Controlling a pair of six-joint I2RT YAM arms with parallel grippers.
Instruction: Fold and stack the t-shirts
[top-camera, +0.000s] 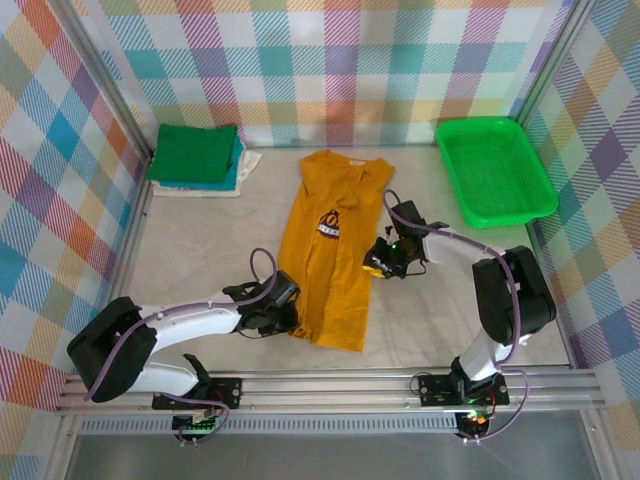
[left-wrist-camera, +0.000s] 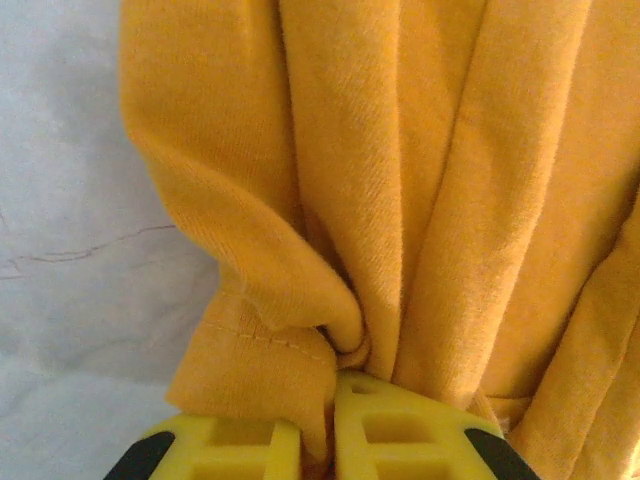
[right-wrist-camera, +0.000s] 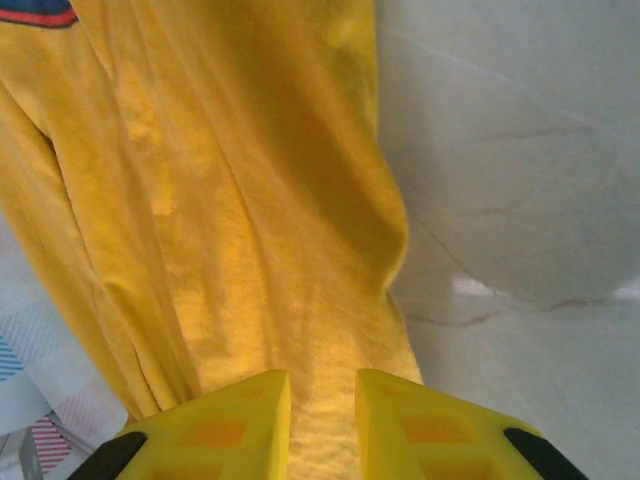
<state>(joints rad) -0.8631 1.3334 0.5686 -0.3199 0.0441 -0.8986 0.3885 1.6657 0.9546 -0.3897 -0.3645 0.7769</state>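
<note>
The mustard-yellow t-shirt (top-camera: 325, 255) lies lengthwise in the middle of the table, folded narrow, with its dark logo (top-camera: 331, 222) facing up. My left gripper (top-camera: 291, 317) is at its near left corner, shut on a bunched hem of the yellow cloth (left-wrist-camera: 300, 330); the fabric is pinched between the yellow fingers (left-wrist-camera: 400, 430). My right gripper (top-camera: 379, 258) is at the shirt's right edge, its jaws a little apart, with yellow cloth (right-wrist-camera: 250, 250) showing under the gap. A folded stack sits at the back left: dark-green t-shirt (top-camera: 192, 152) on top, teal (top-camera: 238, 166) and white (top-camera: 215, 189) below.
A bright green plastic mesh tray (top-camera: 495, 170) stands at the back right. Checked walls close in the table on three sides. Bare table surface (top-camera: 200, 250) lies between the stack and the left arm, and more (top-camera: 450, 250) lies right of the shirt.
</note>
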